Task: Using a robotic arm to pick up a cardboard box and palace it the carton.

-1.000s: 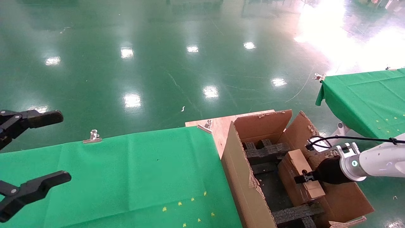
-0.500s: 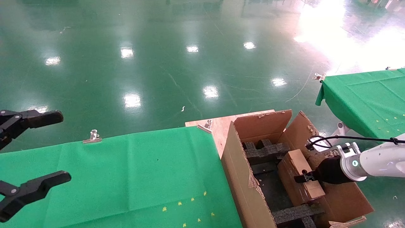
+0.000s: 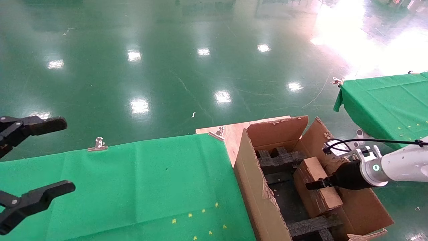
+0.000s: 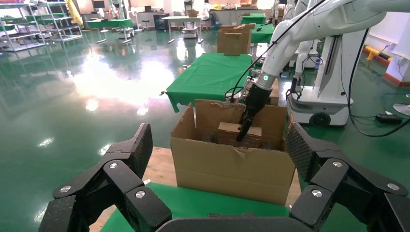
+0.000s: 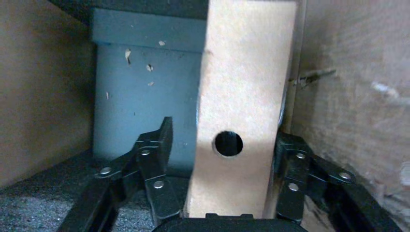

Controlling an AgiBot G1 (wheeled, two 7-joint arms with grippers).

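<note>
The robotic arm (image 3: 398, 164) has lifted slightly — its right gripper (image 3: 312, 185) has barely moved sideways — over the cardboard box (image 3: 316, 185).

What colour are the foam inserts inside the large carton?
Black foam inserts inside the brown carton; the head view shows them best.

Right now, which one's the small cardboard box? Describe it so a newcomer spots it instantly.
Find the big ragged-flapped carton at the right end of the green-clothed table. Inside it, standing on edge against the right wall beside black foam inserts, is the cardboard box, with the right gripper straddling it. It is far smaller than the carton, closed, with a round hole in its narrow side.
</note>
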